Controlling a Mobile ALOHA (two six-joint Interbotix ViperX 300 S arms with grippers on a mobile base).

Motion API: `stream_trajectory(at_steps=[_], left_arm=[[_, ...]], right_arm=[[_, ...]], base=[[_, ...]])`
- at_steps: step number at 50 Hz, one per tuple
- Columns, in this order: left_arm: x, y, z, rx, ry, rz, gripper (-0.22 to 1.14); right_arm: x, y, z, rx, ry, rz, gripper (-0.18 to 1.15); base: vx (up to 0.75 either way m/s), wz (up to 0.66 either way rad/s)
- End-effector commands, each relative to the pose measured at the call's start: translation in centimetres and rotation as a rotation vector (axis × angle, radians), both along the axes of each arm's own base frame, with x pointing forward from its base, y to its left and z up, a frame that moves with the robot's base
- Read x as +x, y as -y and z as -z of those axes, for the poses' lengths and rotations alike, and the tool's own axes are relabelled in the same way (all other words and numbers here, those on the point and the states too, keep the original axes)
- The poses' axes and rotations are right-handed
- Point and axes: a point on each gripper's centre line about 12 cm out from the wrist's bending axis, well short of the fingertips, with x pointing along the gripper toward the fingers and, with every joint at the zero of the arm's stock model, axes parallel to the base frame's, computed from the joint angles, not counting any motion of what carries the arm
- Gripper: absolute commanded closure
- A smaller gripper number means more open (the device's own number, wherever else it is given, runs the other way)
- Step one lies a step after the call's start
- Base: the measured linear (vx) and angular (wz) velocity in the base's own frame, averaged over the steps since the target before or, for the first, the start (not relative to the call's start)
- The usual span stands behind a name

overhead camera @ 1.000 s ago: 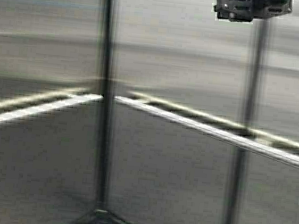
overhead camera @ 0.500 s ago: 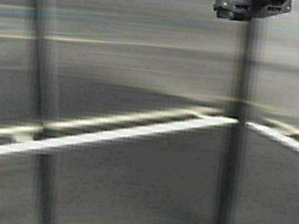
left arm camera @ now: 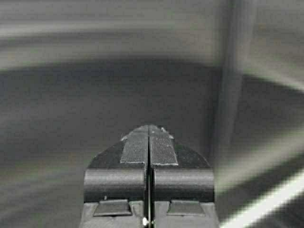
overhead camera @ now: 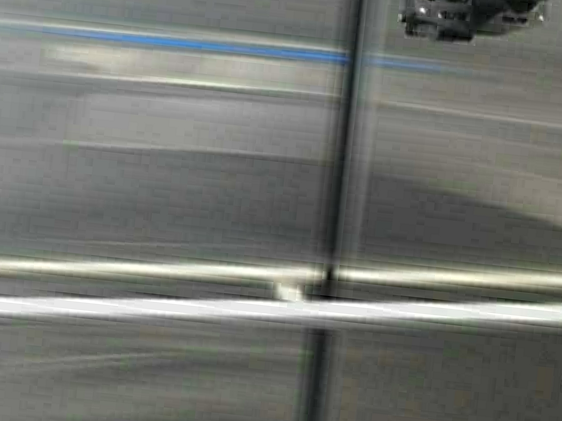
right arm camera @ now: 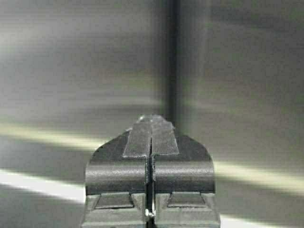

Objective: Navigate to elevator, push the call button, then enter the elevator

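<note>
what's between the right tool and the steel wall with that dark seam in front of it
Nothing. In the right wrist view the shut right tool faces the steel wall and its dark seam across bare space.

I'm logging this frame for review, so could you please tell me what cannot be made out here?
- Call button: in no view.
- Elevator floor and doors: outside all three views; only steel walls, a seam and a handrail show.
- Arms: cut off by the high view's top edge.
- Left pincer and right pincer: shut; their distance from the wall is unclear.

Handrail [overhead camera: 280, 311] across seamed steel wall [overhead camera: 163, 188]
</note>
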Motion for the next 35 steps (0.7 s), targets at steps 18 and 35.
stream_trajectory(at_steps=[18, 35], left_arm=[[-0.8, 0.1, -3.1, -0.139, 0.095, 0.024, 0.89], [-2.1, -0.3, -4.2, -0.147, 0.148, 0.024, 0.89]], right_arm=[[-1.4, -0.2, -2.3, 0.033, 0.066, -0.02, 0.91], [-2.6, -1.2, -3.9, 0.052, 0.109, -0.063, 0.91]], base=[[0.11, 0.53], [0.08, 0.51]])
